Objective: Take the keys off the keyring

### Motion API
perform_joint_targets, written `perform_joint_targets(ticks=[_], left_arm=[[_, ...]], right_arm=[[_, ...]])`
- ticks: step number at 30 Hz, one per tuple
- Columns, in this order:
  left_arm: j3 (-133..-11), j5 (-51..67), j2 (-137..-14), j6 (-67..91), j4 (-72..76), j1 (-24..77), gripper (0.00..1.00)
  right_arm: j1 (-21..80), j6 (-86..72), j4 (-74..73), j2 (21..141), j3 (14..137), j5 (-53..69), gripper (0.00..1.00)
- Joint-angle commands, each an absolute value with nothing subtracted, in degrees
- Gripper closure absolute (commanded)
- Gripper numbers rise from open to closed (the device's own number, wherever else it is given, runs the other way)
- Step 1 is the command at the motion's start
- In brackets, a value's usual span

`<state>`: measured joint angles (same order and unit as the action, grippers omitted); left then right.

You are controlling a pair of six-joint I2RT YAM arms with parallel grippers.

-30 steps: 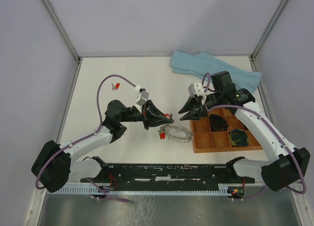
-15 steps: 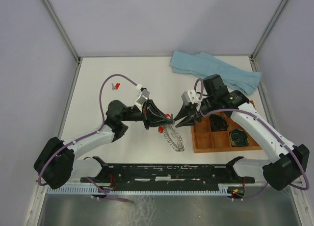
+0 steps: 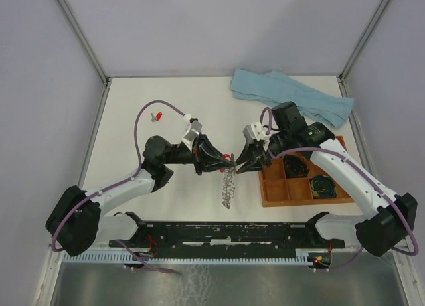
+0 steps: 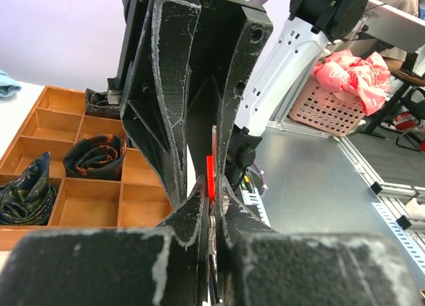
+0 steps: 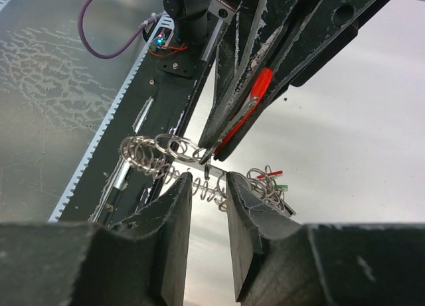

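Observation:
My left gripper (image 3: 226, 162) is shut on a red key (image 4: 210, 176) over the middle of the table. The silvery keyring (image 3: 228, 186) hangs from that key, edge-on to the top view, with its small loops (image 5: 163, 152) fanned out. My right gripper (image 3: 246, 163) faces the left one tip to tip. Its jaws stand apart, and the ring's loops sit just at and between their tips (image 5: 204, 186). More keys with red and green heads (image 5: 275, 180) dangle on the ring behind the right finger (image 5: 244, 206).
A wooden compartment tray (image 3: 273, 192) holding dark coiled bundles (image 3: 323, 186) lies right of the grippers. A blue cloth (image 3: 292, 97) is at the back right. One loose red key (image 3: 157, 115) lies on the table at the back left.
The keyring has swung round and now hangs under the left gripper. The right gripper has moved left up to it, its jaws narrowing.

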<state>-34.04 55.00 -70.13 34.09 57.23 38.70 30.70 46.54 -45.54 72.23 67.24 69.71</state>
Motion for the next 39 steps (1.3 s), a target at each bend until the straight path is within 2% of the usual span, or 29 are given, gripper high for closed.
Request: perform_joint_targets(ticks=[1,7,12,27,39], left_arm=[[-36.7,51.0,-67.8,35.0,57.3,38.7,0.97],[-36.9,42.7,-65.6,32.0,48.0,38.6,0.97],[-36.6,33.9,-63.5,31.9,44.3,39.2,0.97],[-44.2,3.5,-61.2,25.4,22.7,47.9,0.97],[-46.7,-7.5,-61.7,25.9,18.6,52.4,0.97]], right_arm=[[29.4,48.0,-49.4,71.5,71.2,68.6,0.65],[24.6,58.7,-63.3,69.8,76.1,67.2,0.61],[24.2,61.3,-67.5,68.9,76.7,67.6,0.61],[30.6,45.1,-51.4,69.2,70.4,65.6,0.63],[30.9,37.7,-44.6,69.2,69.2,61.7,0.65]])
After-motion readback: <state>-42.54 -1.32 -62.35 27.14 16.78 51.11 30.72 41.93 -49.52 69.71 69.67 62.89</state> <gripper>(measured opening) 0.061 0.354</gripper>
